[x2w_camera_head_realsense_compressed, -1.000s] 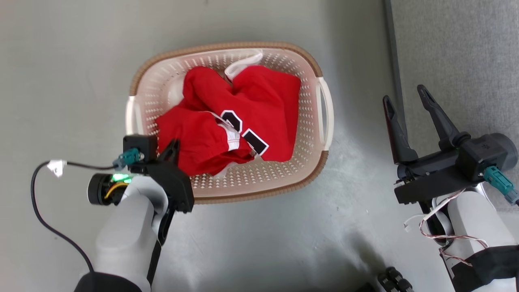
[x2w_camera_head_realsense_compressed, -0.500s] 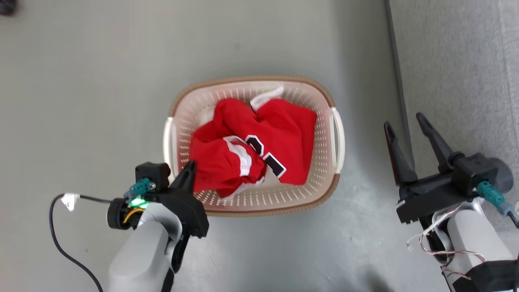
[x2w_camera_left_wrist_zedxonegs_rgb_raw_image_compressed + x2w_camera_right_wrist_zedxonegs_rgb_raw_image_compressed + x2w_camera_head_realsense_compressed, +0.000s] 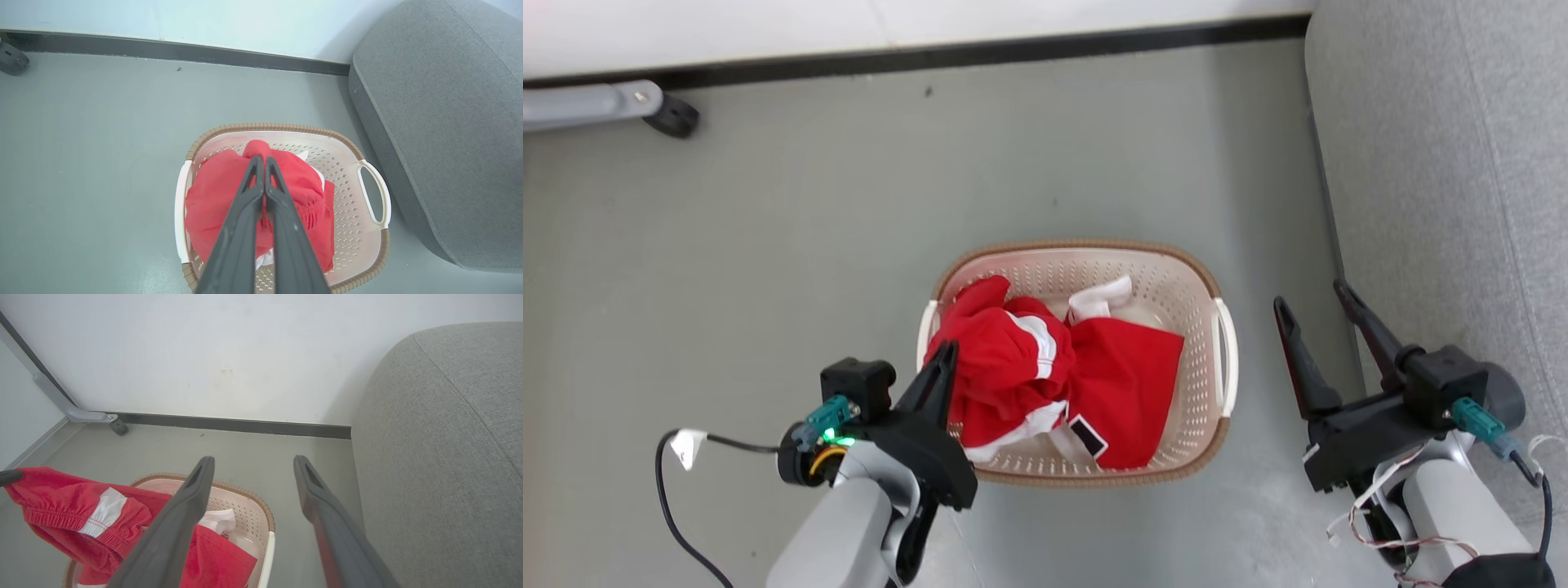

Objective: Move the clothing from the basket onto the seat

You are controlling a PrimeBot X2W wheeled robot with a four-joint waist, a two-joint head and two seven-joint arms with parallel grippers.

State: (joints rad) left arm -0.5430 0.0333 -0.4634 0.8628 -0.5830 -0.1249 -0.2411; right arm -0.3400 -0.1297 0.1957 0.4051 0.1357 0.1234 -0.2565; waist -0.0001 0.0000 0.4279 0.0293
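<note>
Left jaws are clamped shut on the red clothing [image 3: 1005,359], bunched above the left side of the basket [image 3: 1078,245], right jaws gape empty beside the seat [image 3: 1445,163]; it looks best to lift until trailing cloth clears the rim before swinging right.

Your head view looks steeply down on the floor [image 3: 768,286], with the basket [image 3: 1168,286] just below centre and the seat [image 3: 1437,163] from 1 to 4 o'clock. Your left wrist view looks along its fingers [image 3: 241,228] from close above the basket. Your right wrist view sits lower and faces the wall [image 3: 204,355]; all three share basket and seat.
</note>
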